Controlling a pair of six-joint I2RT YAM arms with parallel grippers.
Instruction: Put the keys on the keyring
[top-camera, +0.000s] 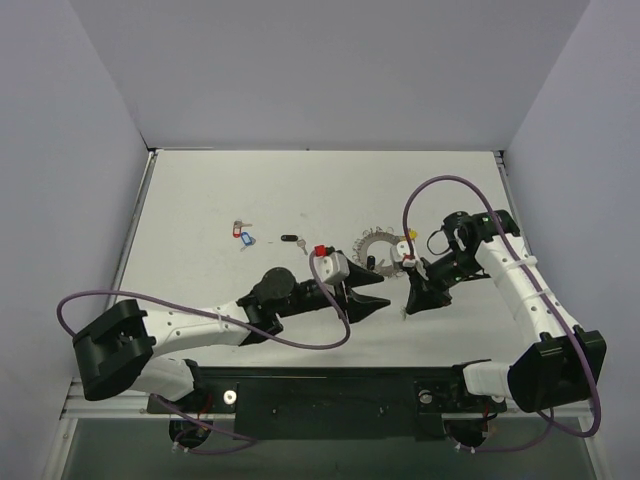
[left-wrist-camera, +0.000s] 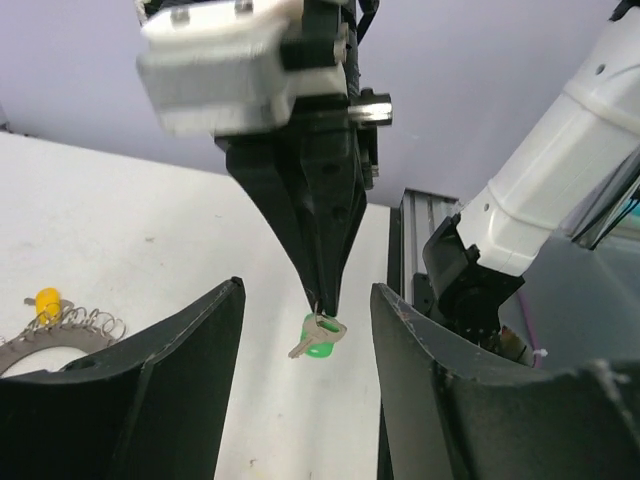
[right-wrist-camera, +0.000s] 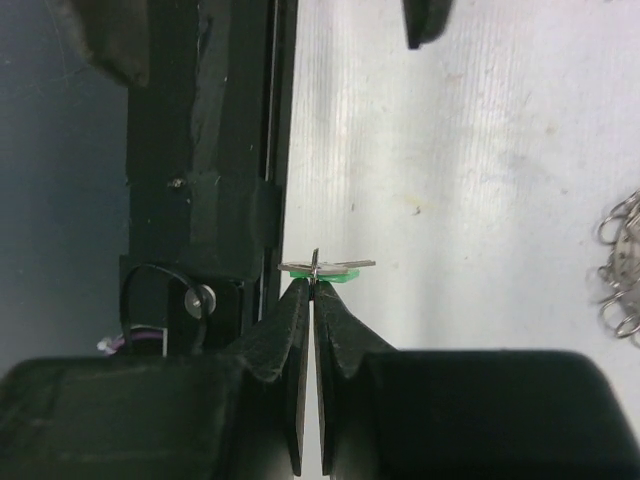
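Note:
My right gripper (right-wrist-camera: 313, 282) is shut on the small ring of a green-headed key (right-wrist-camera: 330, 268), which hangs below its tips above the table (top-camera: 300, 190). In the left wrist view that green key (left-wrist-camera: 318, 337) dangles between my left gripper's (left-wrist-camera: 308, 288) open fingers (left-wrist-camera: 160, 380) without touching them. Seen from above, the left gripper (top-camera: 385, 292) stands open just left of the right gripper (top-camera: 408, 306). The keyring (top-camera: 380, 246), fringed with loops and bearing a yellow tag (top-camera: 409, 236), lies flat behind both grippers. Loose keys lie to its left: red (top-camera: 320, 250), black (top-camera: 290, 240), blue (top-camera: 246, 238).
The black base rail (top-camera: 330, 385) runs along the near edge, close below the right gripper. A metal rail (left-wrist-camera: 425, 240) borders the table's right side. The purple cables (top-camera: 330, 315) loop over both arms.

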